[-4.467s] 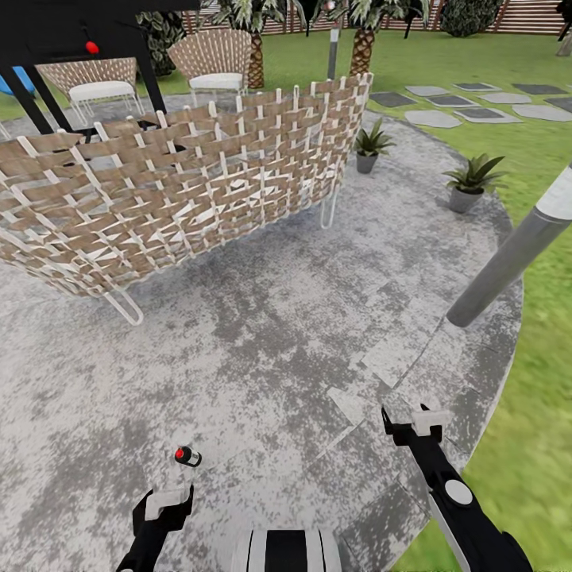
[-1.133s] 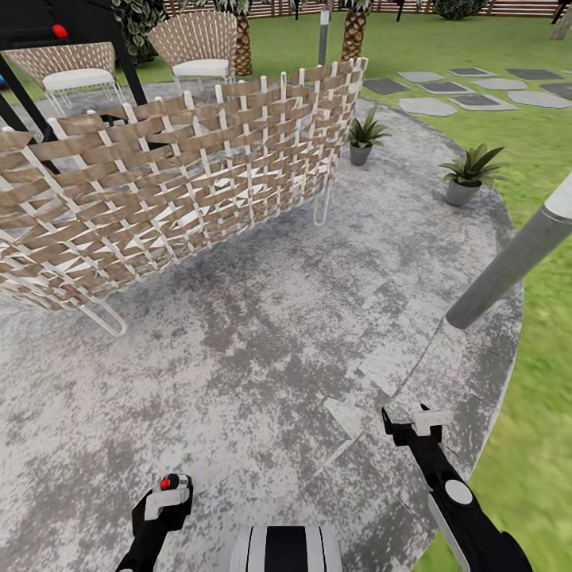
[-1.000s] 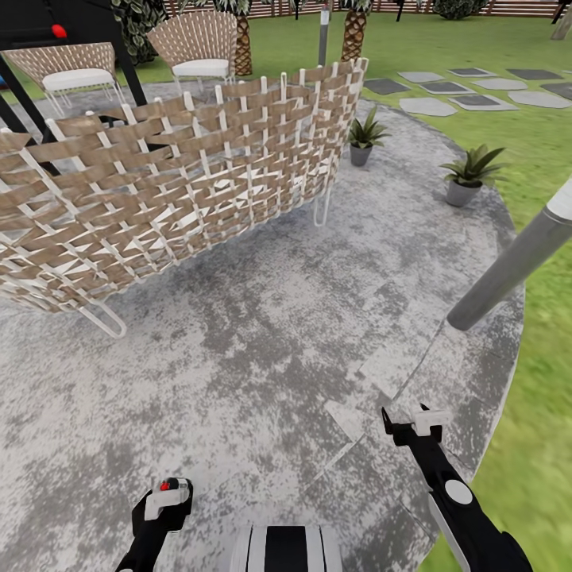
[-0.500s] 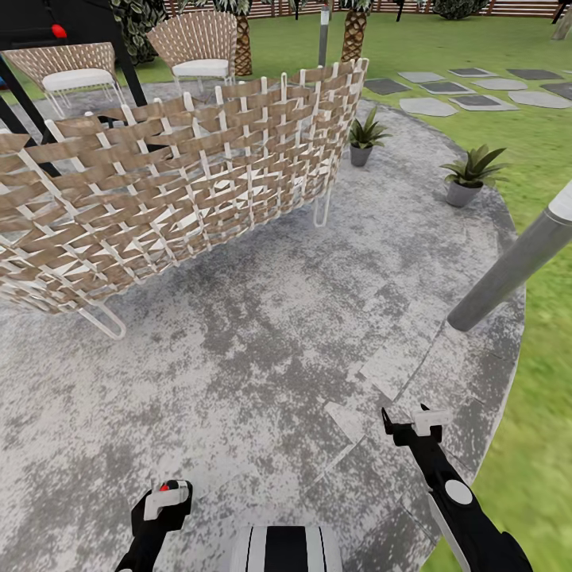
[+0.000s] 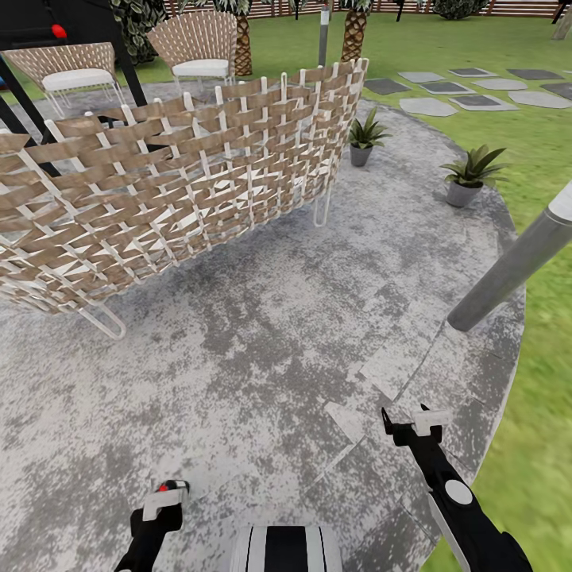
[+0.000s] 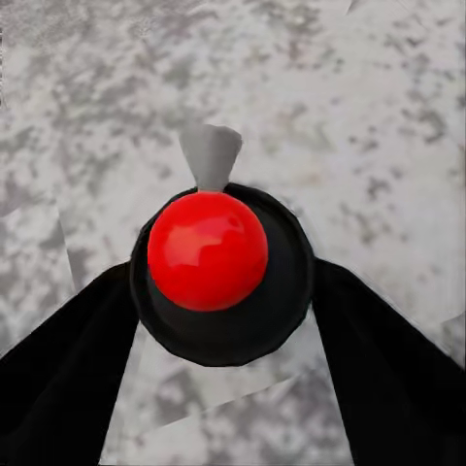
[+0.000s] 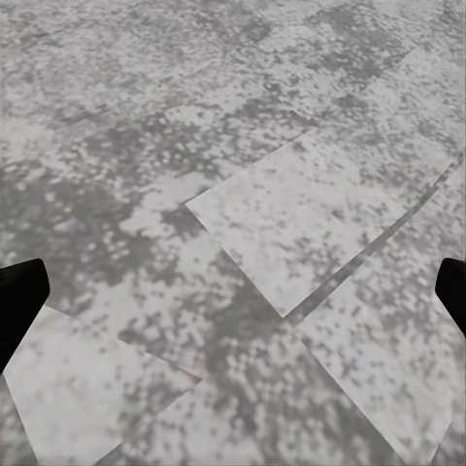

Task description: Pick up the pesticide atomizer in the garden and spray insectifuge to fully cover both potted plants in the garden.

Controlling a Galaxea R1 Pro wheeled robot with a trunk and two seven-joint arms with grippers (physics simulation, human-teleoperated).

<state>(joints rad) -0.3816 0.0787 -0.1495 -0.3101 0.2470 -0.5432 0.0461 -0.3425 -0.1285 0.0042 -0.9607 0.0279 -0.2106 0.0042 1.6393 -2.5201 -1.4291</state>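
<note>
My left gripper (image 5: pixel 163 502), low in the head view, is shut on the pesticide atomizer (image 5: pixel 166 486), of which the red spot and dark top show. In the left wrist view the atomizer (image 6: pixel 221 277) sits between the two black fingers (image 6: pixel 68 359), its red spot facing the camera and a whitish nozzle pointing at the paving. Two potted plants stand on the far right part of the patio: one (image 5: pixel 364 137) by the end of the woven sofa, the other (image 5: pixel 470 175) near the patio's edge. My right gripper (image 5: pixel 410 421) hangs open over bare paving.
A long woven wicker sofa (image 5: pixel 183 175) crosses the left and middle ahead. A grey bollard lamp (image 5: pixel 512 266) leans in at the right by the patio's edge (image 5: pixel 508 349). Lawn (image 5: pixel 548 445) lies to the right, with stepping stones (image 5: pixel 477 91), chairs (image 5: pixel 199 49) and palms behind.
My left gripper with the atomizer has sunk a little toward the picture's lower edge. The whole view shifted earlier as the robot moved; the right arm keeps its pose.
</note>
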